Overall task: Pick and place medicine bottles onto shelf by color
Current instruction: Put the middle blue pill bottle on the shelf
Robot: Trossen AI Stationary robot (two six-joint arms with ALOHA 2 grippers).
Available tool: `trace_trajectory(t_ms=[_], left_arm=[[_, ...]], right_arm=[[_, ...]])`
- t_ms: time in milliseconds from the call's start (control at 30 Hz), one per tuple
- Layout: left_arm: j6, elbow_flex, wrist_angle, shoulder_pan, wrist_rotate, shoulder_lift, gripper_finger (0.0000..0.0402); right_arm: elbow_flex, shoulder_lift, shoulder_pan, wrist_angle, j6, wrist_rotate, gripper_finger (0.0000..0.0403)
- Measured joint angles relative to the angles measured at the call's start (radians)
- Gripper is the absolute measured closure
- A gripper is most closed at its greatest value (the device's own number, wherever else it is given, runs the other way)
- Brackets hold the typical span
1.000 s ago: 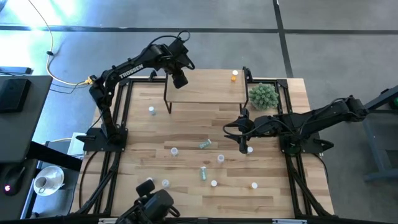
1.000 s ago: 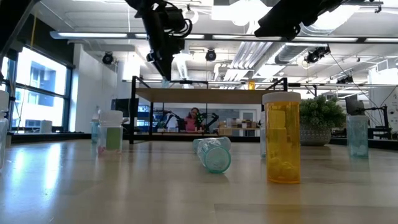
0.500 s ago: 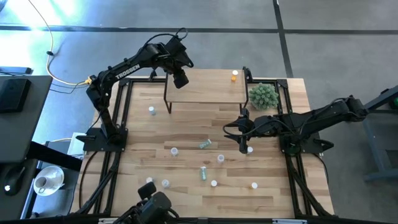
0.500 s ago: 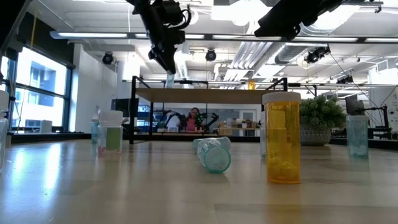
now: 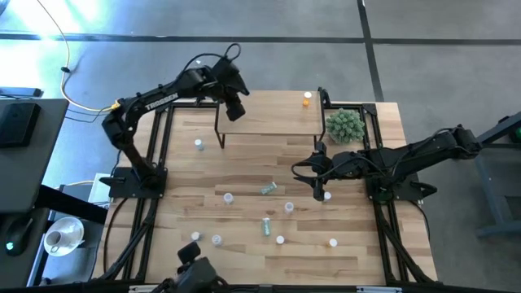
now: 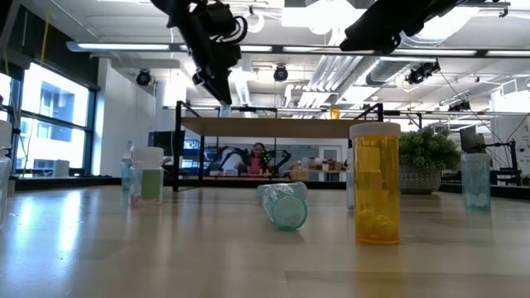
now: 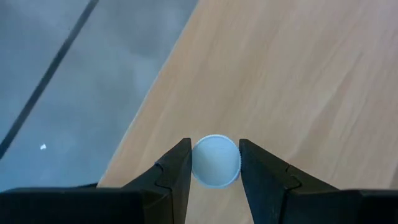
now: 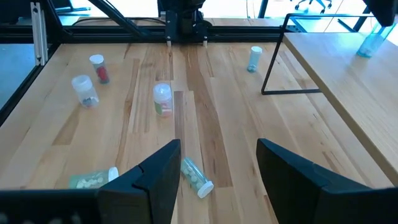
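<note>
Left wrist view: the left gripper (image 7: 214, 163), two dark fingers nearly closed, pinches a small cylindrical bottle with a ribbed white cap (image 7: 216, 161) by its sides, seen cap-on.
Held bottle, place: over the left end of the small light-wood shelf on thin black legs (image 5: 277, 120), near its far corner; whether it touches the board cannot be told.
Right gripper (image 8: 214, 163): fingers apart and holding nothing, well up over the desk's right half, near a white-capped bottle (image 5: 327, 196).
Other bottles: an orange one (image 5: 307, 99) on top of the shelf, near its right end; a pale bottle lying on its side (image 5: 268, 189) and several upright ones across the desk's middle and near edge.
Handling: these look like light, rigid plastic, smooth and round, so likely to roll or slip out of a loose pinch.
Where to grip: across the body just under the cap, squarely on the widest line; a lying bottle probably needs jaws set across its length.
Bystander object: a spiky green plant ball (image 5: 345, 124) at the desk's far right corner.
</note>
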Motion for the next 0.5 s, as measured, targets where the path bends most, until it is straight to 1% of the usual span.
trace_trajectory(t_ms=[167, 267, 367, 500], left_arm=[[0.009, -0.038, 0.021, 0.002, -0.054, -0.074, 0.0289], [0.011, -0.039, 0.027, 0.002, -0.061, -0.091, 0.0289], [0.012, -0.039, 0.037, 0.002, -0.063, -0.090, 0.0289], [0.019, -0.039, 0.056, 0.002, -0.063, -0.058, 0.0289]], right_arm=[[0.000, 0.000, 0.000, 0.004, 0.000, 0.001, 0.0201], [0.000, 0.000, 0.000, 0.006, 0.000, 0.002, 0.0201], [0.000, 0.000, 0.000, 0.008, 0.000, 0.002, 0.0201], [0.000, 0.000, 0.000, 0.008, 0.000, 0.002, 0.0201]])
